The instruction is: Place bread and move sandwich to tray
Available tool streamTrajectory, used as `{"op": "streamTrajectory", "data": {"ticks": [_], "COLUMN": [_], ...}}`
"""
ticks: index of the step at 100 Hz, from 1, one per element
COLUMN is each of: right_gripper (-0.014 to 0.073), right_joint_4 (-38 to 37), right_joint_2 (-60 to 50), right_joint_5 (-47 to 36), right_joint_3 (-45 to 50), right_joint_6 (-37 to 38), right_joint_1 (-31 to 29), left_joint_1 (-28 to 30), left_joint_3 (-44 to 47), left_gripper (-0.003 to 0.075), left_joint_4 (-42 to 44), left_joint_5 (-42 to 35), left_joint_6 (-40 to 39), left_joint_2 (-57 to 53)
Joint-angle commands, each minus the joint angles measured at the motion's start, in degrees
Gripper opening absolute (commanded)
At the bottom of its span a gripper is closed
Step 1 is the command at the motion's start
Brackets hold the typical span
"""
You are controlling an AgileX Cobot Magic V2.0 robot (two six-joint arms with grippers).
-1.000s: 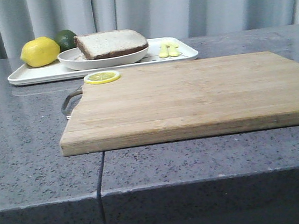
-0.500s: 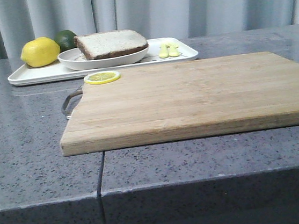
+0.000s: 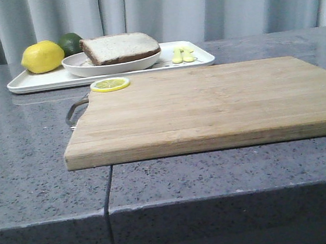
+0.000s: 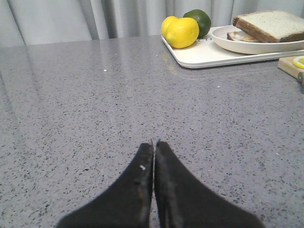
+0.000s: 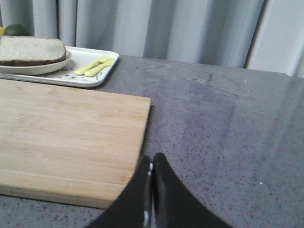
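Both grippers, left (image 4: 154, 145) and right (image 5: 151, 159), had fingers pressed together, holding nothing, low over the counter. Sandwich (image 3: 120, 47) sat on its plate (image 3: 80, 65) on the tray (image 3: 35, 82), behind the cutting board (image 3: 208, 105).

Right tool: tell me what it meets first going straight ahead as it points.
The right tool is shut, over the cutting board's near corner. Straight ahead looks like bare countertop, then the curtain; depth is unclear.

Yellow lemon (image 3: 42, 56), speckled grey table (image 3: 30, 143)
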Motion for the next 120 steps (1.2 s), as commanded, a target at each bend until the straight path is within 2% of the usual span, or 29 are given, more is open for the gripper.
{"op": "streamTrajectory", "data": {"ticks": [1, 43, 120], "right_gripper": [-0.0066, -0.0066, -0.0066], "right_joint_4": [-0.9, -0.7, -0.6], "right_joint_2": [-1.1, -1.8, -1.8], "right_joint_5": [-5.0, -13.8, -12.4], "right_joint_3": [0.2, 8.4, 8.4], "right_joint_6": [0.5, 0.5, 0.5], "right_joint_1": [-1.6, -2.9, -2.9], "left_joint_1": [-0.1, -0.1, -0.1], "left_joint_3": [0.8, 0.8, 0.8], "left_gripper": [-0.0019, -0.0019, -0.0019], "left_joint_4": [-0.5, -0.5, -0.5], "left_joint_5": [-5.0, -5.0, -5.0], "left_joint_6": [-0.4, -0.4, -0.4], "left_joint_2": [-1.9, -1.9, -1.9]}}
